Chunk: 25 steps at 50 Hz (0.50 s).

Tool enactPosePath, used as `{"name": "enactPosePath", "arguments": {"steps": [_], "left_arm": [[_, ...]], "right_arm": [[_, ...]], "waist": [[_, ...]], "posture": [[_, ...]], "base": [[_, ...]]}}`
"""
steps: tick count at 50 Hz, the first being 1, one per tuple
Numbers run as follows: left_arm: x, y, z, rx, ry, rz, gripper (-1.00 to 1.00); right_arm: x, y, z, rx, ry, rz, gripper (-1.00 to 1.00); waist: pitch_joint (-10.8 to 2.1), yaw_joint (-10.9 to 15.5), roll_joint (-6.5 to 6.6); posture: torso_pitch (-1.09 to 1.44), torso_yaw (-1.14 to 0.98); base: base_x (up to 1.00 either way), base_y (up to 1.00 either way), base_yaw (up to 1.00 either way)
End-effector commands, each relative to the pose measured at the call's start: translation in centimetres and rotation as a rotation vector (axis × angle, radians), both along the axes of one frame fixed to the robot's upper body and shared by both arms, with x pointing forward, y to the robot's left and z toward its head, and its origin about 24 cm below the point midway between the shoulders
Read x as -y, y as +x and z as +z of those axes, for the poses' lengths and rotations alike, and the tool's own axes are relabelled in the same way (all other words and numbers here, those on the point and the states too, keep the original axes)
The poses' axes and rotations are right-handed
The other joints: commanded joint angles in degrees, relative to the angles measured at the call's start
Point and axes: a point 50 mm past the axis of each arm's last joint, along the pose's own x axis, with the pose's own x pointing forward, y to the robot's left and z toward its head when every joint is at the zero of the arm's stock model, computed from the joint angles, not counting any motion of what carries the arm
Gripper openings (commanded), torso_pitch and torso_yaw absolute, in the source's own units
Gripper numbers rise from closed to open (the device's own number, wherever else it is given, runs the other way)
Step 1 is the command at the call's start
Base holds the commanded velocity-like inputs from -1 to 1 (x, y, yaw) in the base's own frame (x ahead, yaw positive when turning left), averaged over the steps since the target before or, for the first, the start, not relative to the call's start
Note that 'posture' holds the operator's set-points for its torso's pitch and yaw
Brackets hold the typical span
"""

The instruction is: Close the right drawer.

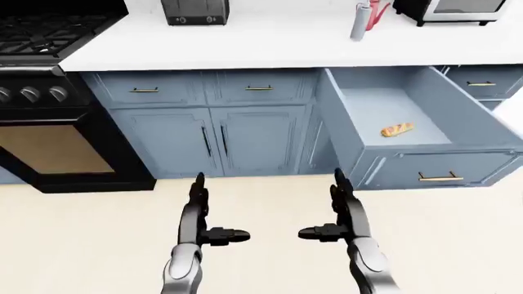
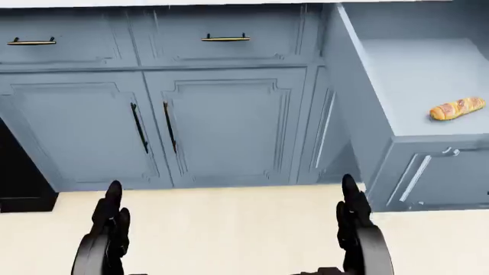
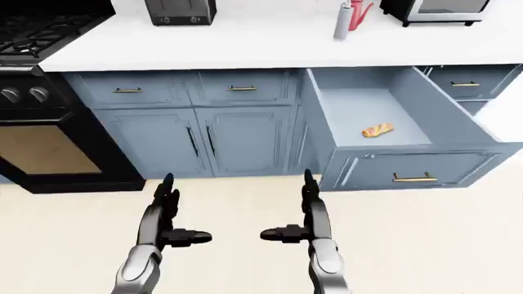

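Currently the right drawer (image 1: 425, 128) is standing pulled out under the worktop (image 1: 270, 37), holding 1 bread roll (image 1: 397, 129). Both the left hand (image 1: 198, 214) and right hand (image 1: 343, 211) are hovering apart from it, fingers spread.

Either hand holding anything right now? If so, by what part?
Nothing held. Left hand and right hand are open over the floor, clear of the open drawer and its handle.

Bread roll (image 1: 397, 129) in drawer (image 1: 425, 160); stove (image 1: 49, 92) far left.
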Motion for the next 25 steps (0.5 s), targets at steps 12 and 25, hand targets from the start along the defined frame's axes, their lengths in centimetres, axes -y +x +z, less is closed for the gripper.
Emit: {"name": "enactPosePath", "arguments": {"steps": [12, 25], "left_arm": [[-1.4, -0.1, 8.6, 0.404, 0.109, 0.125, 1.00], [-1.4, -6.2, 18.7, 0.780, 0.139, 0.180, 1.00]], "right_arm": [[-0.4, -0.6, 7.5, 0.391, 0.002, 0.045, 1.00], [-1.3, -4.7, 16.2, 0.725, -0.110, 0.052, 1.00]], "waist": [[-4.46, 0.2, -0.28], [-5.03, 0.4, -0.03]], "posture": [[0.00, 0.00], [0.00, 0.00]], "base": [[0.00, 0.00, 0.00], [0.00, 0.00, 0.00]]}}
